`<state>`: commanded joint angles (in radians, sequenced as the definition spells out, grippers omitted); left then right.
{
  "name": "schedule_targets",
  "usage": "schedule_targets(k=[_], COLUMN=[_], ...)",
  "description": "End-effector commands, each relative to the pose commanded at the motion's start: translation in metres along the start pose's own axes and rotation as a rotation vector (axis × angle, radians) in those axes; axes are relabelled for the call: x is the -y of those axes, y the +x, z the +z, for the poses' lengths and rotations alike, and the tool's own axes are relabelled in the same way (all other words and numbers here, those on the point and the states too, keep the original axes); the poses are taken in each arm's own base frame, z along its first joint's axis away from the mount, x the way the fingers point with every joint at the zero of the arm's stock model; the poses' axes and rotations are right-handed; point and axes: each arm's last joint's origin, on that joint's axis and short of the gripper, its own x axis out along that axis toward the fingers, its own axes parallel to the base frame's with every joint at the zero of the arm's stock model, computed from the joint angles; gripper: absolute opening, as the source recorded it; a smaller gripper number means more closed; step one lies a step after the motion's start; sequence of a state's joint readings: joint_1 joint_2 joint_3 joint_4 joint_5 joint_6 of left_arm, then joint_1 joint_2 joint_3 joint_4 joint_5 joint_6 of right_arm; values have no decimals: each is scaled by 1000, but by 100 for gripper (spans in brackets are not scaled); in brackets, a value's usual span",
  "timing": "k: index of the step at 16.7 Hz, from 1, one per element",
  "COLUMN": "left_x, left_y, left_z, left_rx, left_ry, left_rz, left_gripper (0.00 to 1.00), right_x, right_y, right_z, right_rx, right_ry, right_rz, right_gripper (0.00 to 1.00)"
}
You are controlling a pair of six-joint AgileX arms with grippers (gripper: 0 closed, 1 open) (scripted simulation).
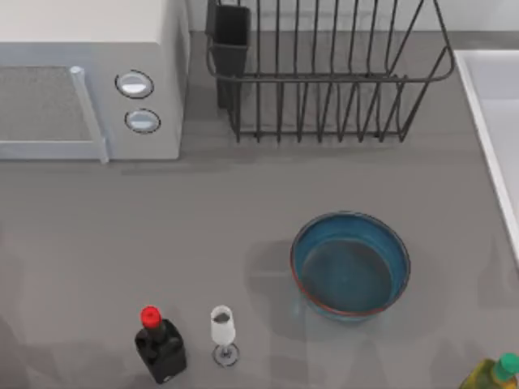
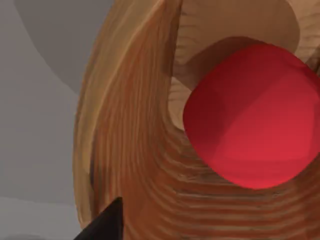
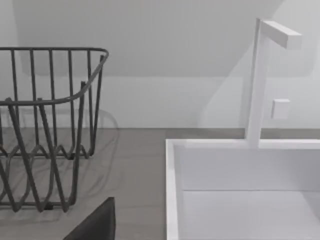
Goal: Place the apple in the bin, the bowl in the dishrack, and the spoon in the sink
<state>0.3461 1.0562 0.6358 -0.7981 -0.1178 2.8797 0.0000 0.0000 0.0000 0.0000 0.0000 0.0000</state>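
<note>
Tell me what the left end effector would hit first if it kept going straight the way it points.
Most likely the apple, lying inside a ribbed wooden container right ahead in the left wrist view. Depth is unclear, so the wooden wall could come first.

A dark, nearly black pointed finger (image 2: 107, 222) of the left gripper shows as a smooth wedge; the right gripper's finger (image 3: 97, 222) looks alike, matte charcoal, angular, unmarked.

Red apple (image 2: 255, 117) inside wooden bin (image 2: 140, 165), blue bowl (image 1: 350, 265) upright on table
</note>
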Motion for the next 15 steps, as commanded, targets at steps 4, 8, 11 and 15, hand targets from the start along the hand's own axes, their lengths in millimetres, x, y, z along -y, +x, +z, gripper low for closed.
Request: schedule_targets(k=[4,8,11,15], left_x=[-1,-3,-6,-9], left_y=[-2,-2,-2,-2], left_z=[21,41,54,70], left_rx=[-158,-236,-202,-5], left_ry=[-522,-1090,-1483,-1892], left_rz=[128,377,631,1004], left_gripper=[100,100,100,100], right_x=[0,0,0,0], right_y=[0,0,0,0], right_z=[0,0,0,0], right_rx=[0,0,0,0], right_ry=[0,0,0,0], right_rz=[0,0,0,0], right_gripper=[100,100,100,100])
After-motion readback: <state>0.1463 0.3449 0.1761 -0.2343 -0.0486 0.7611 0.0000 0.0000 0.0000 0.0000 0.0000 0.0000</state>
